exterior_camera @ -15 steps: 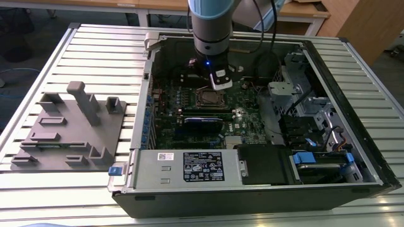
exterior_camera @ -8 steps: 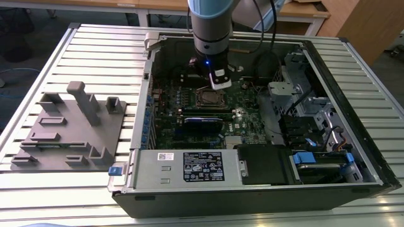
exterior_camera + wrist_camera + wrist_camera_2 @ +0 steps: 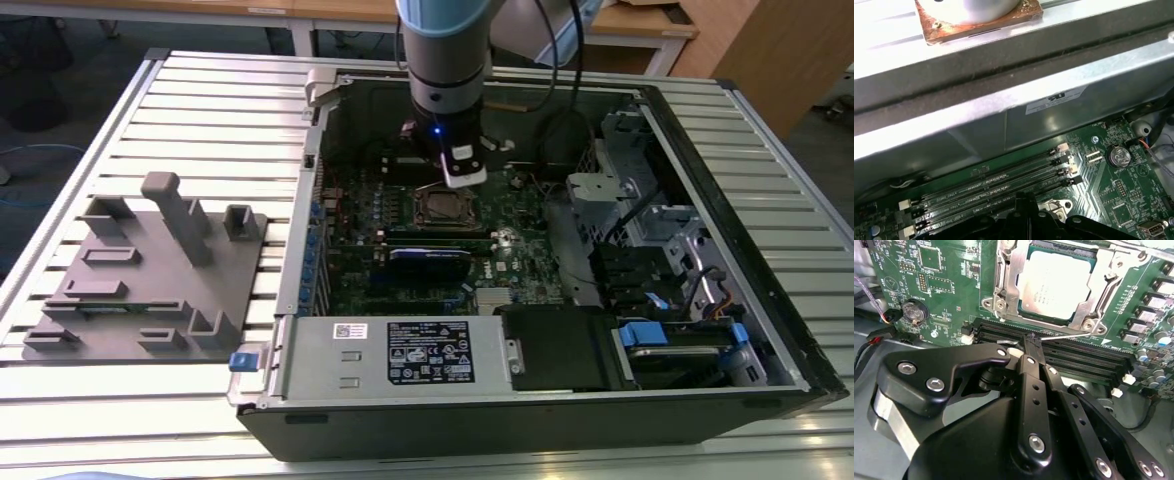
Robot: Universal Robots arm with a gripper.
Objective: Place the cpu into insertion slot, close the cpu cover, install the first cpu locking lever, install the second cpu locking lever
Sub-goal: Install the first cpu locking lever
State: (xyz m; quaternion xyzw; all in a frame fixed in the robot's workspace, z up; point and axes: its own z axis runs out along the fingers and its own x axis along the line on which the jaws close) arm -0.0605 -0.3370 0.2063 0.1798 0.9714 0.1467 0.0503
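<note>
The cpu (image 3: 1056, 284) lies flat in the insertion slot (image 3: 445, 207), its silver-tan top showing through the window of the cpu cover (image 3: 1006, 285), which is folded down over it. A thin wire locking lever (image 3: 1069, 335) runs along the socket's edge beside the memory slots. My gripper (image 3: 1032, 342) is shut, and its black fingertips touch this lever near its free end. In the exterior view the gripper (image 3: 463, 178) hangs just above the socket's far edge inside the open computer case. In the first wrist view the gripper (image 3: 1026, 207) sits by the memory slots.
Long black memory slots (image 3: 1079, 357) lie right under the fingers. A grey power supply box (image 3: 400, 350) sits at the case's near side, and drive bays with cables (image 3: 667, 250) are at the exterior view's right. A grey fixture block (image 3: 147, 270) stands on the slatted table.
</note>
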